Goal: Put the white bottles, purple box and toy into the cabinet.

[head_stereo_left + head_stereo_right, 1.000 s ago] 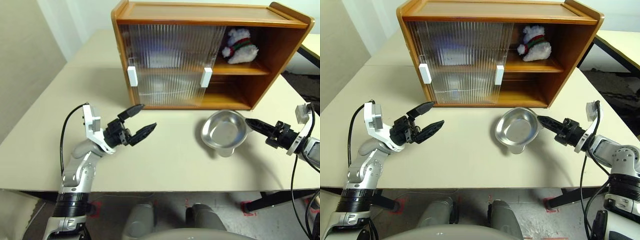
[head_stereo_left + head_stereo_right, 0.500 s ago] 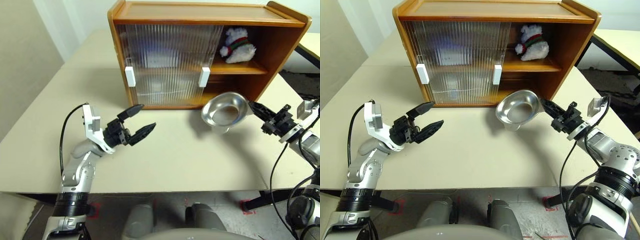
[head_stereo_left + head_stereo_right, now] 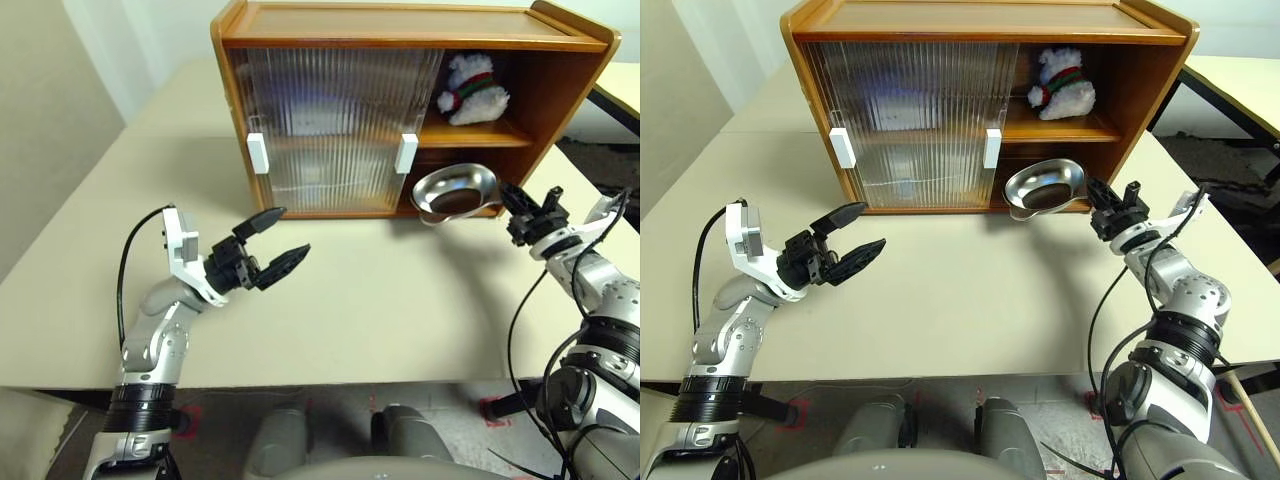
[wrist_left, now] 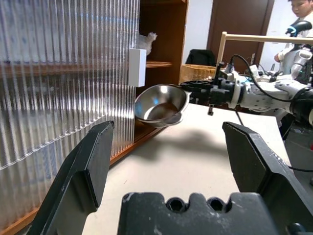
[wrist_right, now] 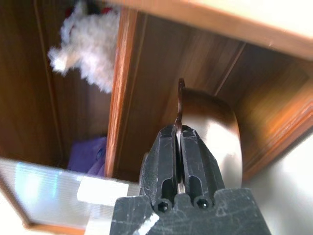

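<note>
Steel bowl hangs clamped by its rim in our right tool, at the cabinet's open lower shelf, six o'clock below the toy on the upper shelf. Our left tool hovers over the bench, fingers apart.

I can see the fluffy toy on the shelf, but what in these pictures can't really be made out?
- Behind the cabinet's ribbed sliding doors, head views: only pale and bluish smears, so no bottle can be identified.
- Purple shape, right wrist view: cut off by the wooden divider and door, blurred.
- Metal bowl, pinched by the right gripper: whether it rests on the lower shelf is unclear.
</note>
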Robot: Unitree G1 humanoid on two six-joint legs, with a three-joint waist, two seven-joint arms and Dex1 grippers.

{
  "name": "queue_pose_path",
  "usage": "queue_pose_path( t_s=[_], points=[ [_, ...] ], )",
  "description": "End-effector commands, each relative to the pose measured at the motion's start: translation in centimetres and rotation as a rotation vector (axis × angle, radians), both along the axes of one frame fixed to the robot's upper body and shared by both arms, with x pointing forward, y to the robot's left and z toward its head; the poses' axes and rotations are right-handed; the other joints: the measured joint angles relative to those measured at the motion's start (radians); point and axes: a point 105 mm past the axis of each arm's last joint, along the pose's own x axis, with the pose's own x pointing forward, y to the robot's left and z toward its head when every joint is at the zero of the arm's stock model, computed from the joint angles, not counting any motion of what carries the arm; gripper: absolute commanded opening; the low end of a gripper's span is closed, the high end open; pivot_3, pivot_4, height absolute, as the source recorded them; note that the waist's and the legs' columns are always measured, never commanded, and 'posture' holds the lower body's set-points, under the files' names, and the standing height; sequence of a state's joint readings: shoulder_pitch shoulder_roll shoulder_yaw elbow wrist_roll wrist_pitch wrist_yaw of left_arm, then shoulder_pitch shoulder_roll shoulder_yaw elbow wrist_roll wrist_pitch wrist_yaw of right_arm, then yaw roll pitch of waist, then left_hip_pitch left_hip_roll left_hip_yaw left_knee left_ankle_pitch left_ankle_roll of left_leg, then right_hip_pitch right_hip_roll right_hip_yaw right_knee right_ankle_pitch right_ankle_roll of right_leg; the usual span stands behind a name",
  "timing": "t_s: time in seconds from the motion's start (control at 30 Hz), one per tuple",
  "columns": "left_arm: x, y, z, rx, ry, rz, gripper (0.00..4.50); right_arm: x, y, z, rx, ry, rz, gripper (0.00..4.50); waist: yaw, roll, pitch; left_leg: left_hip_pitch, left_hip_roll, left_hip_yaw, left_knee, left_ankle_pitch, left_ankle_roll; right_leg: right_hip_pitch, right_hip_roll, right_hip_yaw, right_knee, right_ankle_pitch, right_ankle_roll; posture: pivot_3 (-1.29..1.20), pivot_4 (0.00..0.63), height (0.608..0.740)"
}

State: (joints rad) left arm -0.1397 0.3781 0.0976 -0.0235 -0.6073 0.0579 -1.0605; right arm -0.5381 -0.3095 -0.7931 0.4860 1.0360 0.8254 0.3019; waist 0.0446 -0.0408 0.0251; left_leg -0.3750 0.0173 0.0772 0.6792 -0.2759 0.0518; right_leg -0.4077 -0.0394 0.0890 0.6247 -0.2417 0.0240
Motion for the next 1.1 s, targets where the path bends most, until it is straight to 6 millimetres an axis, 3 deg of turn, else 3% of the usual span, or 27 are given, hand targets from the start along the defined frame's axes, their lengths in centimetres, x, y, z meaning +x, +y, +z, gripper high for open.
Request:
queue_pose_path(
  t_s=[0.03,0.67,1.07,1.1],
  points=[
    [0.0,-0.2,0.1,0.020,-0.008,-0.011,4.50,1.2,0.9,-0.5,0.021,0.004,-0.017,0.00,-0.006,0.000,0.000,0.000,0.000,0.000,0.000,0.000,0.000,0.000,0.000,0.000,0.000,0.000,0.000,0.16,0.000,0.740],
    [0.1,-0.6,0.5,0.013,-0.018,-0.005,4.50,6.1,2.9,-1.6,0.040,0.085,-0.234,0.00,-0.030,0.006,0.004,0.000,0.000,-0.001,-0.001,0.000,0.000,-0.001,0.000,0.000,0.002,0.001,-0.001,0.17,0.000,0.740],
    [0.0,-0.9,0.6,0.006,-0.019,0.002,4.50,7.1,4.2,-2.9,0.029,0.156,-0.244,0.00,-0.028,0.007,0.004,0.001,-0.001,-0.001,-0.003,0.000,-0.001,0.000,0.000,0.000,0.002,0.001,-0.001,0.19,0.000,0.740],
    [0.0,-0.8,0.5,0.006,-0.018,0.003,4.50,7.1,4.1,-2.8,0.022,0.153,-0.241,0.30,-0.028,0.007,0.004,0.001,-0.001,-0.001,-0.003,0.000,-0.001,0.000,0.000,0.000,0.002,0.001,-0.001,0.19,0.000,0.740]
  ],
)
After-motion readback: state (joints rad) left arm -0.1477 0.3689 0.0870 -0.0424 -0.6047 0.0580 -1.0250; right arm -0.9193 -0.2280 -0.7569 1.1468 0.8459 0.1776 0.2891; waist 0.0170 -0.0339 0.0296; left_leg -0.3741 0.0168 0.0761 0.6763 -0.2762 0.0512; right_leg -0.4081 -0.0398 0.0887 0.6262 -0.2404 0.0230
